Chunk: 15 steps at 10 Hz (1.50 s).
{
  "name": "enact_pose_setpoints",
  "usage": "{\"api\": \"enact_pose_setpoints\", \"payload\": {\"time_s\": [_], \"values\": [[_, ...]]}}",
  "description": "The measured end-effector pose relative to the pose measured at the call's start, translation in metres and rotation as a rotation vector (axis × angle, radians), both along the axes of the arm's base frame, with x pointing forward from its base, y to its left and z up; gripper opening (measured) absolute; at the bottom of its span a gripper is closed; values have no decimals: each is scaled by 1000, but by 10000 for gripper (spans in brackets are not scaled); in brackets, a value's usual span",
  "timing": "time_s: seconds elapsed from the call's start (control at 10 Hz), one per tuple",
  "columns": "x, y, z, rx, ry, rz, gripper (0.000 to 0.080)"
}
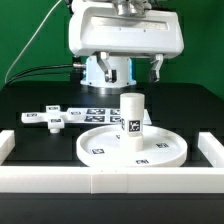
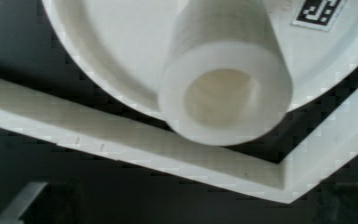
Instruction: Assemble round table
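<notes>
The large white disc (image 1: 150, 150) lies flat on the black table, near the front. The short cylinder leg (image 1: 133, 118) stands upright on the middle of the disc, with a tag on its side. The cross-shaped piece (image 1: 52, 119) lies flat towards the exterior view's left, apart from the disc. My gripper (image 1: 119, 68) hangs above and behind the leg with its jaws apart, holding nothing. In the wrist view I look down on the leg's open top (image 2: 220, 95) and the disc (image 2: 123, 45). Both fingertips show there only as dim shapes.
The marker board (image 1: 100, 110) lies flat behind the disc. A low white wall (image 1: 110, 182) runs along the front, with side arms running back at the left (image 1: 8, 145) and right (image 1: 212, 150). It also shows in the wrist view (image 2: 87, 125), close beside the disc's edge.
</notes>
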<state>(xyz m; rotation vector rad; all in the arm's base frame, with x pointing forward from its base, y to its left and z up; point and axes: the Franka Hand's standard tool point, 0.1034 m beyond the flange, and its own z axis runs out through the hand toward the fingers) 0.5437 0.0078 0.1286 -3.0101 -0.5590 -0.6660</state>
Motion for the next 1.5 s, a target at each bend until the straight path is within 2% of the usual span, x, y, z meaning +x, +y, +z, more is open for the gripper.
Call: {"api": "enact_pose_setpoints", "payload": {"time_s": [0.1,0.3,0.4,0.5,0.6,0.7,0.8,0.9,1.0,1.1,1.2,1.5], "values": [[0,-2,-4,12,4,-33,648],[-8,11,-5,58,90,-99,648],[-9,14,-6,60,181,-77,648],[-7,5,-5,65,280,-21,648],[-1,7,-2,74,301,-64,648],[-10,15,-5,68,387,-51,648],[-9,15,-2,55,457,-52,648],[5,5,5,-7,460,-86,648],[15,0,10,-21,398,-129,648],[16,2,11,-25,323,-159,648],[9,6,9,-25,288,-162,648],[7,5,7,-26,308,-152,648]]}}
